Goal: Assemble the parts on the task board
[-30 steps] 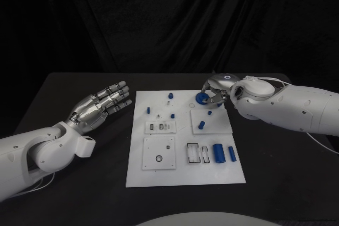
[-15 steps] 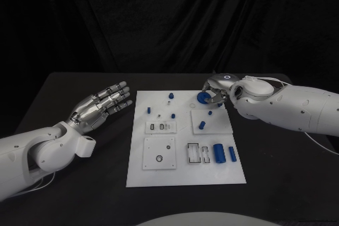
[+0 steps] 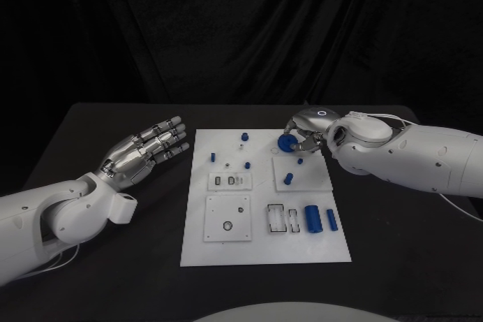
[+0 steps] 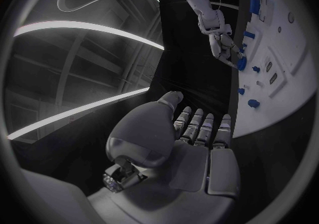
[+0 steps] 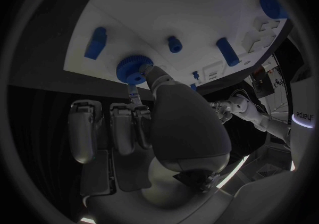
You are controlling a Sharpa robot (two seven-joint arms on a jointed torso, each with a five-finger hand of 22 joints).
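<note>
Blue gear (image 3: 287,142) at far right corner of white board (image 3: 264,255), pinched by our right hand (image 3: 307,135); wrist view shows fingertips (image 5: 154,75) on its toothed rim. Since a second ago, gear has shifted slightly leftward with hand, arm swinging in a little. We judge placement underway, gear not yet seated. Our left hand (image 3: 144,150) unchanged, hovering beside board, fingers apart, holding nothing. Other blue pieces (image 3: 313,218) untouched on board.

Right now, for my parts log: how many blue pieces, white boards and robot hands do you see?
Blue gear: 1
Other blue pieces: 8
White board: 1
Left hand: 1
Right hand: 1
Total: 12
</note>
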